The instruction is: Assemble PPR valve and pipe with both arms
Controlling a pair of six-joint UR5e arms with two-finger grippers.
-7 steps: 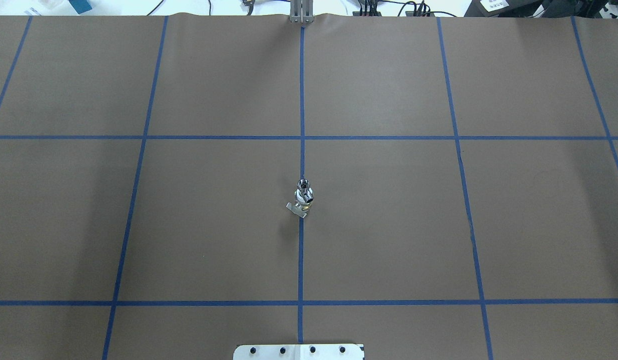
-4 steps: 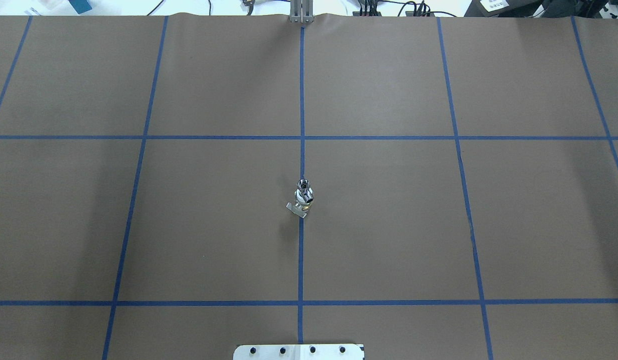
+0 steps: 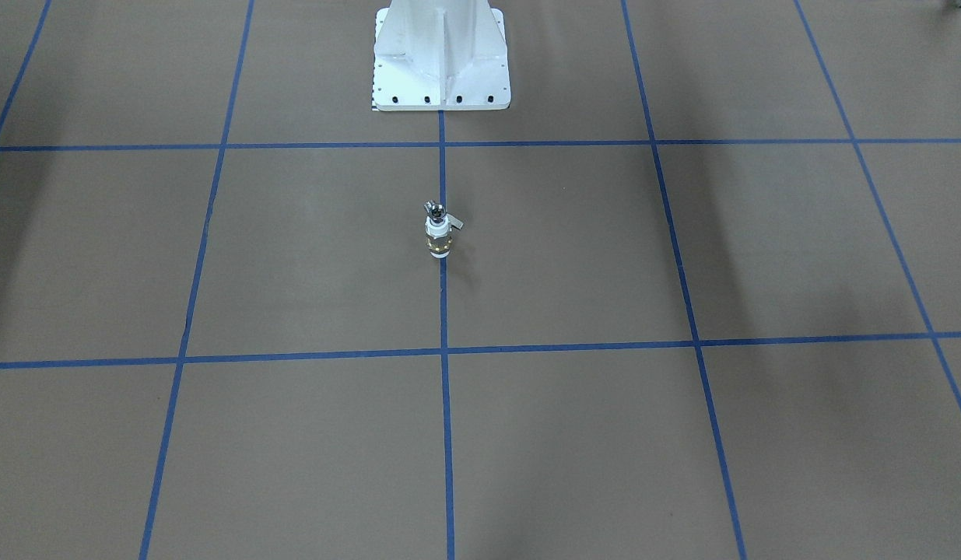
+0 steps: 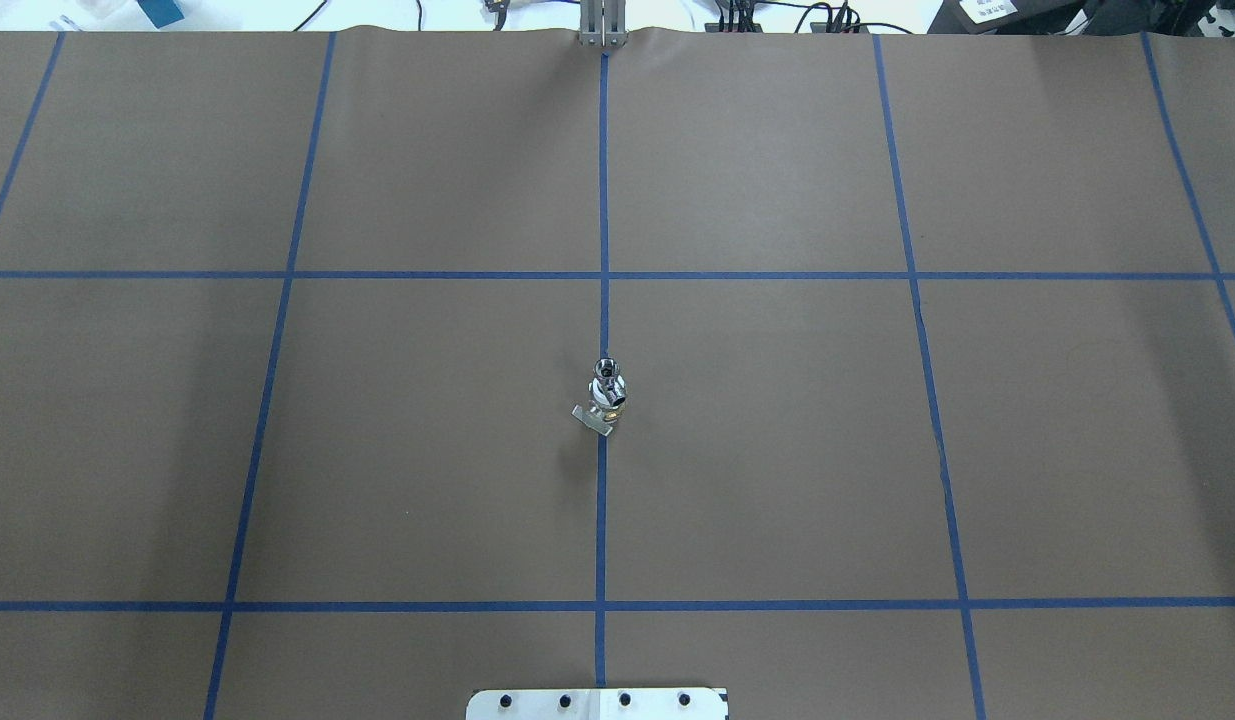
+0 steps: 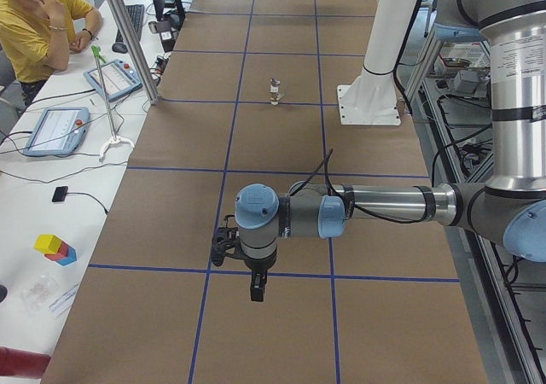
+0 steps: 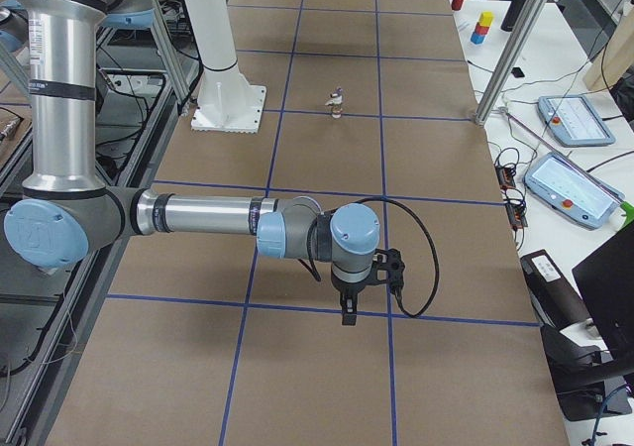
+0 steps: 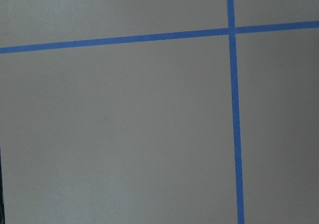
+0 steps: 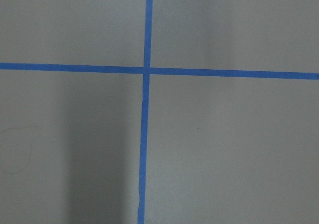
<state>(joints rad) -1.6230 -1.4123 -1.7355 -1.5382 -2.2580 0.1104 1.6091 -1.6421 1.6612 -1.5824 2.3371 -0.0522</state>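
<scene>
The PPR valve [image 4: 608, 399] stands upright on the centre blue tape line, white with a brass band and a grey lever to one side. The shiny silver pipe [image 4: 605, 369] sits on its top end. Both show in the front view, valve [image 3: 440, 239] and pipe [image 3: 434, 208]. The left gripper [image 5: 256, 288] hangs over the table far from them, seen only in the exterior left view; I cannot tell its state. The right gripper [image 6: 349, 311] shows only in the exterior right view; I cannot tell its state. Both wrist views show only brown paper and blue tape.
The white pedestal base [image 3: 441, 70] stands on the robot's side of the valve. A person in yellow [image 5: 38, 21] sits at the side bench with teach pendants [image 5: 55, 130]. An aluminium post [image 5: 128, 38] rises at the table's far edge.
</scene>
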